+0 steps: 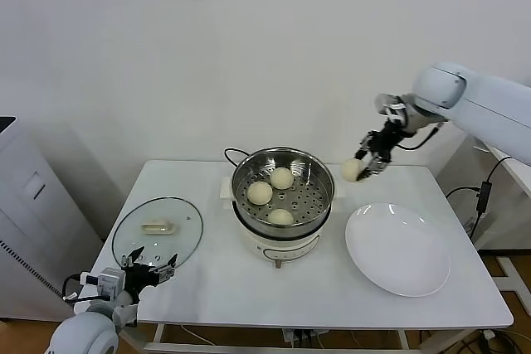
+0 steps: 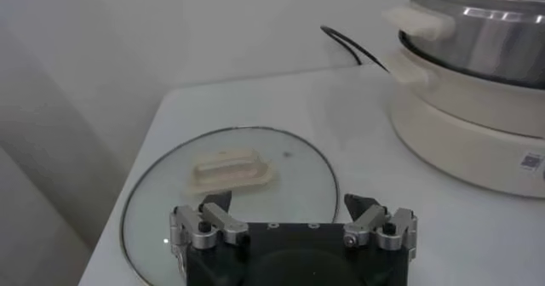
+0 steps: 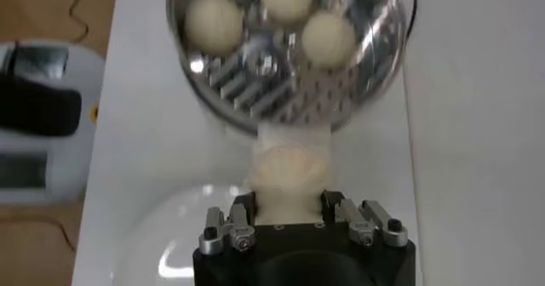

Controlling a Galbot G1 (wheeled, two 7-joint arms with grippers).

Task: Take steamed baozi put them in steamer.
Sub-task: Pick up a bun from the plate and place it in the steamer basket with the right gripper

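Three steamed baozi (image 1: 270, 194) already sit on the perforated floor of the steamer (image 1: 319, 173), and the white plate (image 1: 398, 249) on the tabletop (image 1: 332, 296) is bare, so the job looks close to finished: only the fourth bun (image 1: 353, 170) remains to be delivered. That last bun is clamped between the closed fingers of the right gripper (image 1: 362, 168), held in the air just beside the steamer's rim on the robot's right, above the gap between steamer and plate. In the right wrist view the bun fills the space between the fingers (image 3: 241, 214) and bulges out past their tips, with the basket lying beyond it; whether it has crossed the rim yet is hard to judge. What is left is to carry it over the basket and release it.

The left gripper (image 1: 149, 269) waits with fingers spread wide near the glass lid (image 1: 158, 230), holding nothing.
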